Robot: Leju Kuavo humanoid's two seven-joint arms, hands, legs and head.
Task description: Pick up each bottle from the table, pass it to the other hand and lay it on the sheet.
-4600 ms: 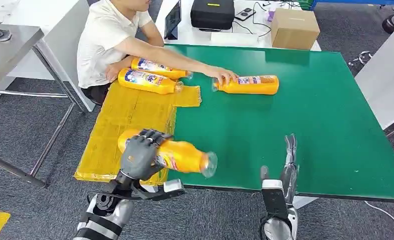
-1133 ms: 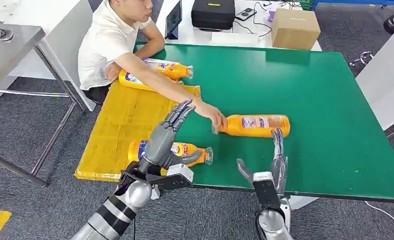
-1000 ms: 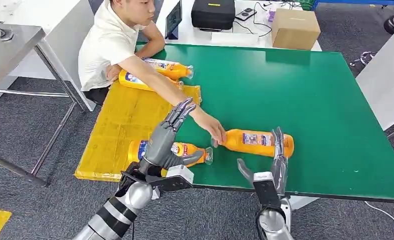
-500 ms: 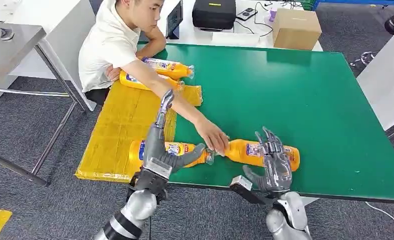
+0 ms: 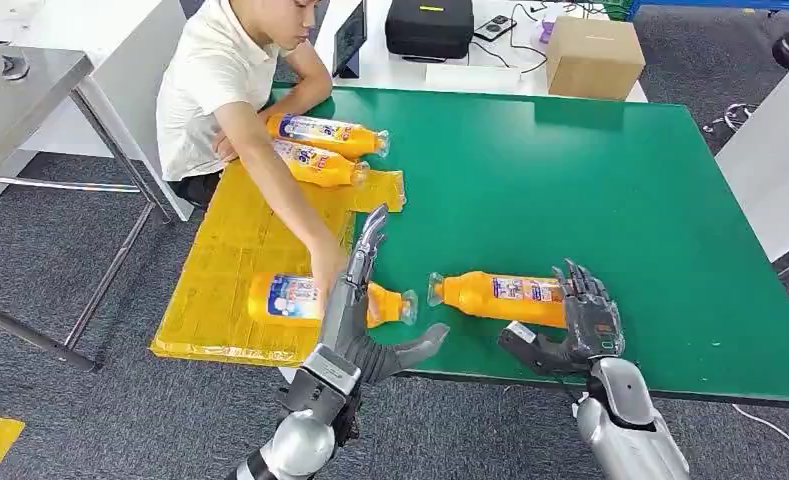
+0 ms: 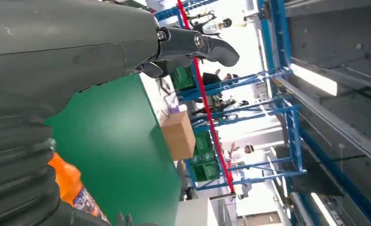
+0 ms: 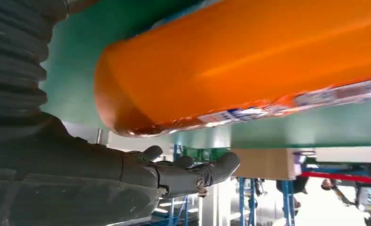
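Orange bottle is lying on green table nr front edge, base being cupped by right hand, fingers spread, not yet closed. Grip should be wrapped mid-body before lifting; left hand is being held open.

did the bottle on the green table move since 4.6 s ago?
Yes. The bottle has come from the table's middle toward the near edge, and now lies by the right hand; the cardboard box stayed put.
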